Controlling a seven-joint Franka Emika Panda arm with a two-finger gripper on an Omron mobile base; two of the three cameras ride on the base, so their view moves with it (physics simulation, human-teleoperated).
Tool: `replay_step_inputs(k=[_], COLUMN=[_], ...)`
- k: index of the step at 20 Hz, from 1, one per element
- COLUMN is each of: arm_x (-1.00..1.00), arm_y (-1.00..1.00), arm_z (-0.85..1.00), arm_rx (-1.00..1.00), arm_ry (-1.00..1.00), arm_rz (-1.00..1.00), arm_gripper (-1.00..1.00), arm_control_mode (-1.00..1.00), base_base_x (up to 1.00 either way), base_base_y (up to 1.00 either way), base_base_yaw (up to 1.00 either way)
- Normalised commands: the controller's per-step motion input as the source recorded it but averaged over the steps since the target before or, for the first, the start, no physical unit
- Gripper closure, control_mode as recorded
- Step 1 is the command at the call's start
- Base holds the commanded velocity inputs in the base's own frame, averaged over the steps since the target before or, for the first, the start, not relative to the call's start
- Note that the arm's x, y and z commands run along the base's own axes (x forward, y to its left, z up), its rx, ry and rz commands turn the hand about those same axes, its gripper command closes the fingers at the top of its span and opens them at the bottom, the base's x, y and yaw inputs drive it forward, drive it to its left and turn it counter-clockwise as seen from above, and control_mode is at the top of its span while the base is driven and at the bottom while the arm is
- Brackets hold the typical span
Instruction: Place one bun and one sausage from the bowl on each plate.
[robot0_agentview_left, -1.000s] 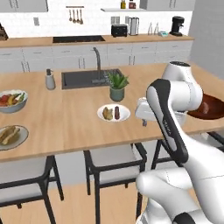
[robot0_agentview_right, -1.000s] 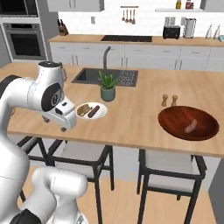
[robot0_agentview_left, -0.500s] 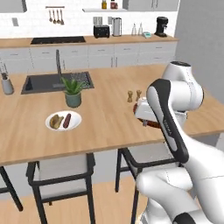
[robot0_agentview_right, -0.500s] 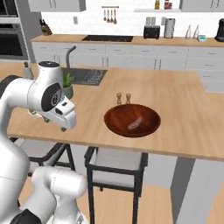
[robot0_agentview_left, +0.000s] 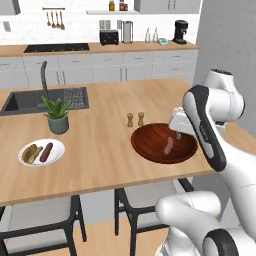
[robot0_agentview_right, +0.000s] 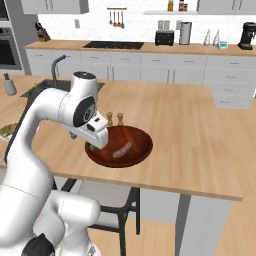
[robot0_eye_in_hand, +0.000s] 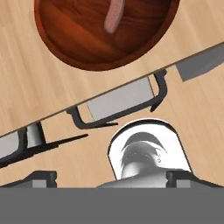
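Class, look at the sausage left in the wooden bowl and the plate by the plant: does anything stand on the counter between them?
Nothing visible does. The sausage lies alone in the bowl; bare counter runs to the plate. The shakers and the plant stand behind that line.

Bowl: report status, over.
Pincer over bowl's rim, state unclear. One sausage in bowl, no bun seen there. Plate has bun and sausage. Shakers behind bowl.

A long wooden bench (robot0_agentview_left: 100, 150) with a dark sink (robot0_agentview_left: 35, 100) fronts grey cabinets (robot0_agentview_right: 165, 75) along the white tiled far wall (robot0_agentview_right: 135, 20), dark chairs (robot0_agentview_left: 45, 220) tucked beneath on wooden floor (robot0_agentview_right: 235, 235).
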Motion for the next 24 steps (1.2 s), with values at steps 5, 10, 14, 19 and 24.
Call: replay_step_inputs(k=[5,10,14,19,24], arm_x=[0.84,0.86,0.8,0.66,0.52], arm_y=[-0.7,0.01,0.03,0.0,0.0], arm_z=[-0.69,-0.82,-0.52,-0.55,-0.62], arm_rx=[-0.01,-0.12,-0.1,-0.03,0.0], arm_ry=[0.07,0.01,0.0,0.0,0.0], arm_rz=[-0.04,-0.02,-0.01,-0.06,-0.08], arm_gripper=[-1.0,-1.0,-1.0,-1.0,-1.0], arm_control_mode=[-1.0,-1.0,-1.0,-1.0,-1.0], base_base_x=[0.0,0.0,0.0,0.0,0.0], base_base_y=[0.0,0.0,0.0,0.0,0.0], base_base_yaw=[0.0,0.0,0.0,0.0,0.0])
